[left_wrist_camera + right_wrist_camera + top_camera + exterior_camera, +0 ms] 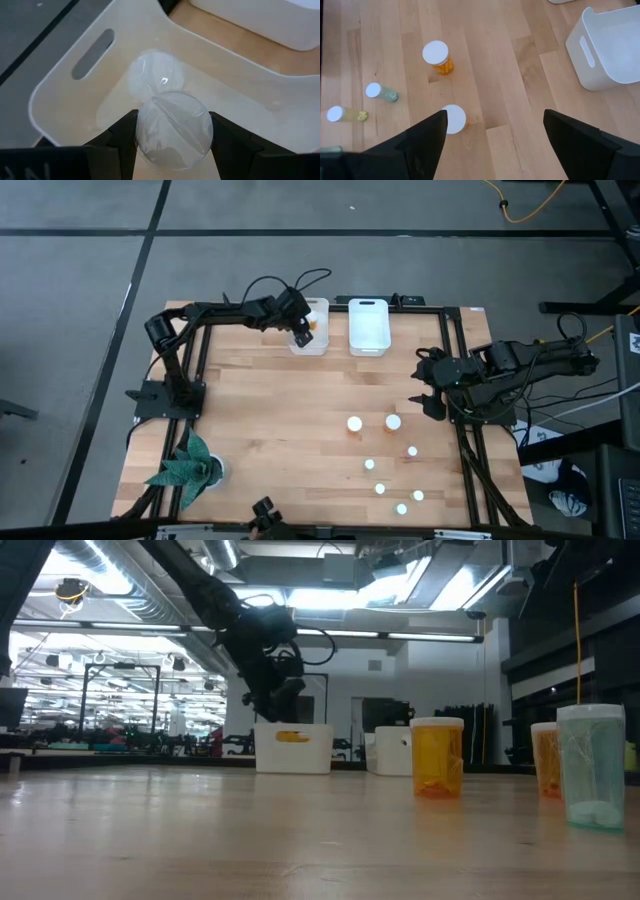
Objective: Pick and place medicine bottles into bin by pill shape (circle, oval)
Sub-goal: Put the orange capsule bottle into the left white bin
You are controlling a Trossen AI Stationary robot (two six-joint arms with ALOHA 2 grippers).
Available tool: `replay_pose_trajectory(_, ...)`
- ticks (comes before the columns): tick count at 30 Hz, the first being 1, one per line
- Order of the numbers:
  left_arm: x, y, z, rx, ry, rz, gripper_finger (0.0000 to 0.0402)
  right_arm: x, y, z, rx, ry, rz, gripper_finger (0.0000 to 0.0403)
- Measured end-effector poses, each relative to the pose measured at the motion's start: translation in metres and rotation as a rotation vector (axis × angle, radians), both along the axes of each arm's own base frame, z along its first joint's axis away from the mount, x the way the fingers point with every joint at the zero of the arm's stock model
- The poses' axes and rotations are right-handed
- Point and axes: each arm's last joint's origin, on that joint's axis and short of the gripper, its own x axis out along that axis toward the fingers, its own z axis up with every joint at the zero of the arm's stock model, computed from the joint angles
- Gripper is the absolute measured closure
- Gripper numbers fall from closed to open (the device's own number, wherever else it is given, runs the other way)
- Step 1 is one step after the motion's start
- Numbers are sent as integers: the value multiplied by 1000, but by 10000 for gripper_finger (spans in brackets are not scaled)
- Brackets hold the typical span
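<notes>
left gripper (172,150): hanging over the left bin (311,340) at the far edge of the table, fingers pinched in on a clear bottle (174,131). it's gripped by its sides, you can see its white cap

left bin: white tub with a slot handle, looks like there's another pale round bottle (155,75) already sitting in it just past the held one. the low view shows something orange (292,736) inside too, can't say exactly what

right bin (368,325): white, just beside the left one, the two not quite touching

right gripper (492,132): off at the right side of the table, fingers spread wide, nothing between them, hovering above the wood near the bottle cluster

orange bottles: two big ones with white caps standing mid-table, (354,424) and (393,422), near each other

small bottles: five smaller ones scattered toward the near right corner, (411,451), (369,465), (380,489), (417,496), (401,508), all apart from each other

low view: an orange bottle (437,756) and a pale green one (591,767) up close on the right

plant (187,468): green leafy thing at the near left corner
</notes>
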Motion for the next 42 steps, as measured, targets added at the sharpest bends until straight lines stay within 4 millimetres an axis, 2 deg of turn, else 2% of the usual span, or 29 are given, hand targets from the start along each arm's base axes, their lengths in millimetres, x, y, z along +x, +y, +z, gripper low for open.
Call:
replay_pose_trajectory(14, -2, -5, -4, -37, 46, -12, 209, 0, 0, 0, 0, 0, 1, 73)
replay_pose_trajectory(24, 4, -14, -3, -28, 47, -34, 168, 0, 0, 0, 0, 0, 1, 73)
replay_pose_trajectory(35, 6, -11, 2, 23, 53, 6, 136, 0, 0, 0, 0, 0, 0, 73)
replay_pose_trajectory(42, 14, -16, 21, 90, -68, -28, 135, 0, 0, 0, 0, 0, 0, 73)
